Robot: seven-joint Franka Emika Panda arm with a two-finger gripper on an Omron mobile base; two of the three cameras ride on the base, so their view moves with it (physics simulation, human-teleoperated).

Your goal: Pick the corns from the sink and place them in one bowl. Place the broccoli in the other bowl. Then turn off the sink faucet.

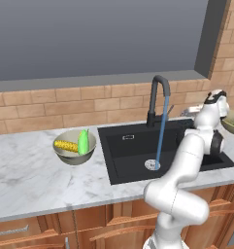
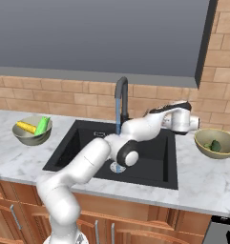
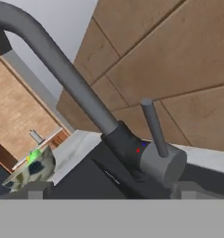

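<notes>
Pale bowl holds 2 corns; tan bowl holds broccoli; tool spread wide.

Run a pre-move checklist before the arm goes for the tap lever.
1. Corn pieces in the pale bowl: ok, both lie inside.
2. Broccoli in the tan bowl: ok.
3. Sink free of food: ok, only the drain and the stream show.
4. Water off: not ok, a blue stream runs from the tap.
5. Lever in front of the hand: ok, close ahead in the hand view.
6. Gripper open and holding nothing: ok, its tips stand far apart.
</notes>
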